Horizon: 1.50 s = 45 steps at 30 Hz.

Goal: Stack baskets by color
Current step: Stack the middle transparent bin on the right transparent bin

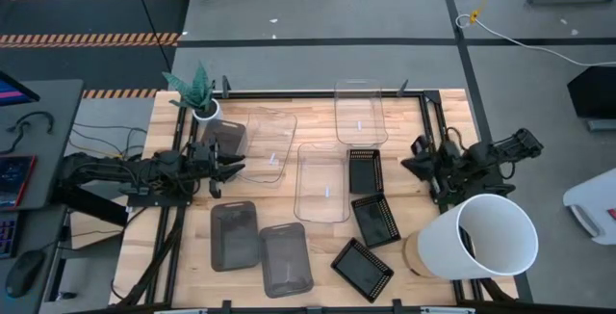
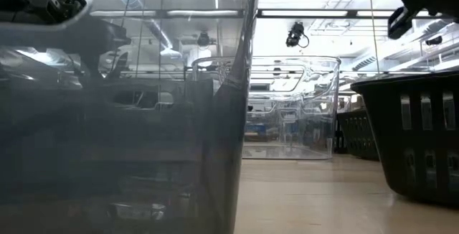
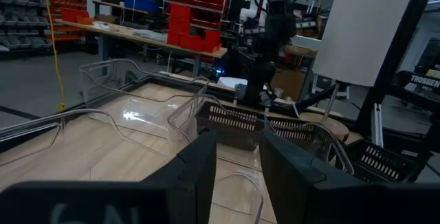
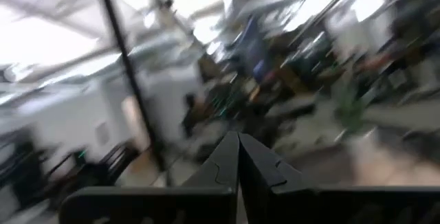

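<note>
Nine baskets rest bottom-down on the wooden table (image 1: 173, 256). Three are clear (image 1: 265, 145), (image 1: 359, 112), (image 1: 324, 181). Three are smoky grey (image 1: 224, 139), (image 1: 234, 234), (image 1: 286, 258). Three are small black mesh ones (image 1: 366, 170), (image 1: 375, 220), (image 1: 362, 268). My left gripper (image 1: 231, 167) hovers at the table's left side beside the far grey basket, open (image 3: 238, 140), with nothing between its fingers. My right gripper (image 1: 409, 165) is at the right side, next to the far black basket; its fingers are shut (image 4: 238, 148) on nothing.
A large white lamp stands at the table's near right corner. A small white pot with a green plant (image 1: 199, 92) stands at the far left corner. A dark frame (image 1: 318, 92) runs along the table's edges. Bare wood shows near the front left.
</note>
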### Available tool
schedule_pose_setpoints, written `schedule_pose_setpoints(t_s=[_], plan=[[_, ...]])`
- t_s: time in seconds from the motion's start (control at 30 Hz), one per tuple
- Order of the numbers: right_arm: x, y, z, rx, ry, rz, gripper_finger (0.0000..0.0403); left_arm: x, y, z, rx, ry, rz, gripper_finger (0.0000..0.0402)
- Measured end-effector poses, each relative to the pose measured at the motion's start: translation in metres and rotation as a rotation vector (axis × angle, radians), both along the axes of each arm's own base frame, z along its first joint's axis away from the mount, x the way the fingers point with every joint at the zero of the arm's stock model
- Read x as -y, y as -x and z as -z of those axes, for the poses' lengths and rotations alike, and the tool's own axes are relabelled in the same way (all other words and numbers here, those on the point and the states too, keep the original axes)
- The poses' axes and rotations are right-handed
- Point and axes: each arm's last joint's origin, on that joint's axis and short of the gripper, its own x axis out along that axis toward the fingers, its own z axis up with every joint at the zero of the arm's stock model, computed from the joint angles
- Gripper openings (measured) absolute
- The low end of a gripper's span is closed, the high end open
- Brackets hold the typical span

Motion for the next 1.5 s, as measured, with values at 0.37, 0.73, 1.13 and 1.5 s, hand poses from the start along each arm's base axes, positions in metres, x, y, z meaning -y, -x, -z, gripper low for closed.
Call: schedule_pose_setpoints(t_s=[0.37, 0.73, 1.13, 1.5], plan=[[-0.010, -0.022, 0.035, -0.390, -0.033, -0.076, 0.0012, 0.000, 0.000, 0.000, 0.000, 0.000, 0.000, 0.0119], [-0.013, -0.047, 0.033, -0.569, 0.185, -0.013, 0.0014, 0.000, 0.000, 0.000, 0.000, 0.000, 0.000, 0.0119], [-0.046, -0.092, 0.007, -0.681, 0.255, -0.086, 0.0014, 0.000, 0.000, 0.000, 0.000, 0.000, 0.000, 0.0119], [-0.084, -0.148, -0.012, -0.786, 0.297, -0.074, 0.0019, 0.000, 0.000, 0.000, 0.000, 0.000, 0.000, 0.0119]])
